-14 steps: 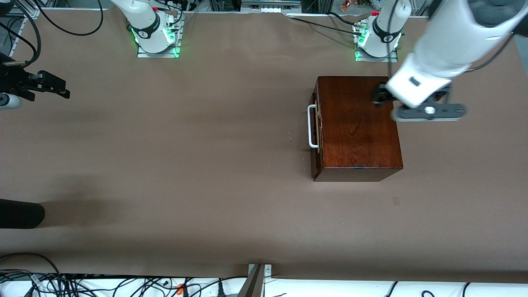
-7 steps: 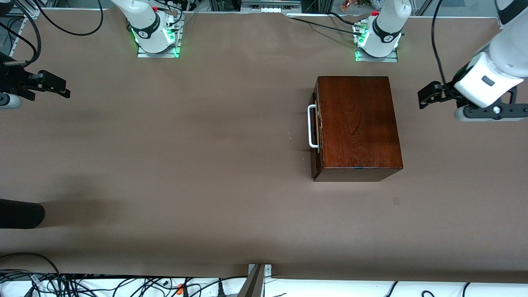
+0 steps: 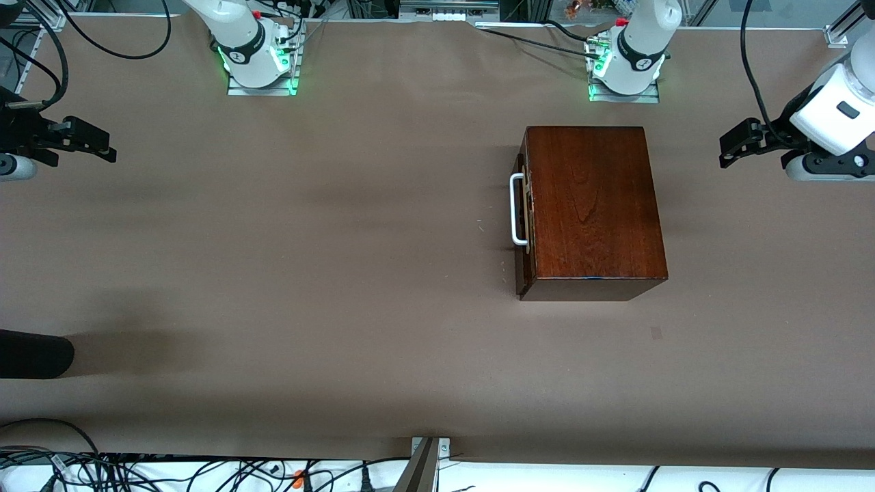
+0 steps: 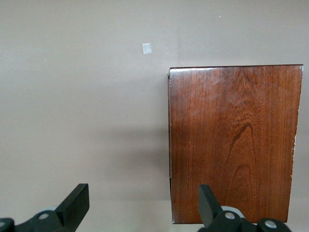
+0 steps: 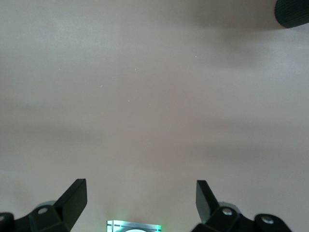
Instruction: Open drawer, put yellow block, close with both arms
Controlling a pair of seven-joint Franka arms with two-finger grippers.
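The mahogany box (image 3: pixel 595 208) stands on the table near the left arm's base. Its drawer (image 3: pixel 522 266) is shut, and the white handle (image 3: pixel 517 208) faces the right arm's end of the table. The yellow block is out of view. My left gripper (image 3: pixel 733 145) hangs open over the bare table at the left arm's end, apart from the box. In the left wrist view the left gripper (image 4: pixel 142 205) stands wide and empty, with the box top (image 4: pixel 231 140) beneath one finger. My right gripper (image 3: pixel 92 143) waits open at the right arm's end; the right gripper (image 5: pixel 140 198) holds nothing.
A black rounded object (image 3: pixel 34 355) lies at the table's edge at the right arm's end, nearer the front camera. A small pale patch (image 3: pixel 656 333) marks the tabletop nearer the camera than the box. Cables run along the table's edges.
The left arm has swung off the box top toward its own end of the table and now hangs clear of the box. The right arm and the box have not moved.
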